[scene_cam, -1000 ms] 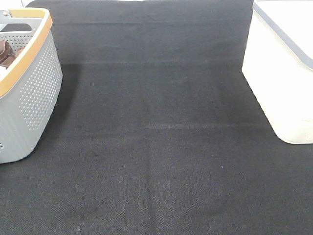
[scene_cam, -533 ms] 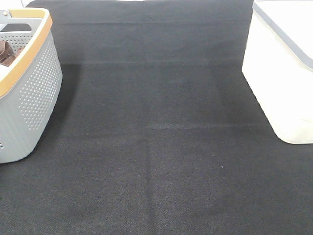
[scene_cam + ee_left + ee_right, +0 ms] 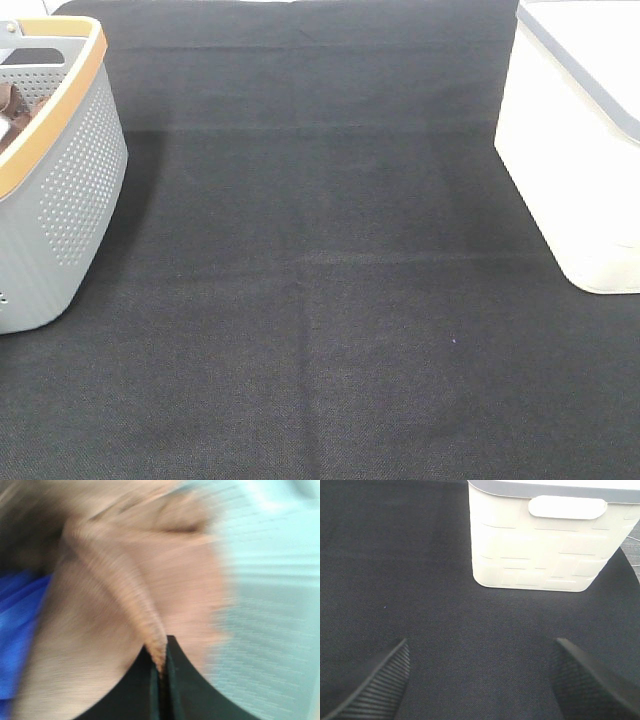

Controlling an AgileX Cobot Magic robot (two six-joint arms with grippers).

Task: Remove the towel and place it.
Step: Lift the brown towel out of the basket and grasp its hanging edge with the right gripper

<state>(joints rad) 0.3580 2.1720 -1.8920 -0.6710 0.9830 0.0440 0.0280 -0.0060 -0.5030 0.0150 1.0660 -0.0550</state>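
Observation:
In the left wrist view, which is blurred by motion, my left gripper is shut on a raised fold of the reddish-brown towel, inside the grey basket. In the exterior high view only a sliver of brown cloth shows over the basket's orange rim, and neither gripper is in that view. I cannot tell there which brown cloth it is. My right gripper is open and empty above the black mat, facing the white bin.
A blue cloth lies beside the towel in the basket. The basket stands at the left edge of the black mat. The white bin with a grey rim stands at the right.
In the exterior high view the brown cloth in the basket has shifted, and about as much of it shows above the rim. The basket and bin have not moved.

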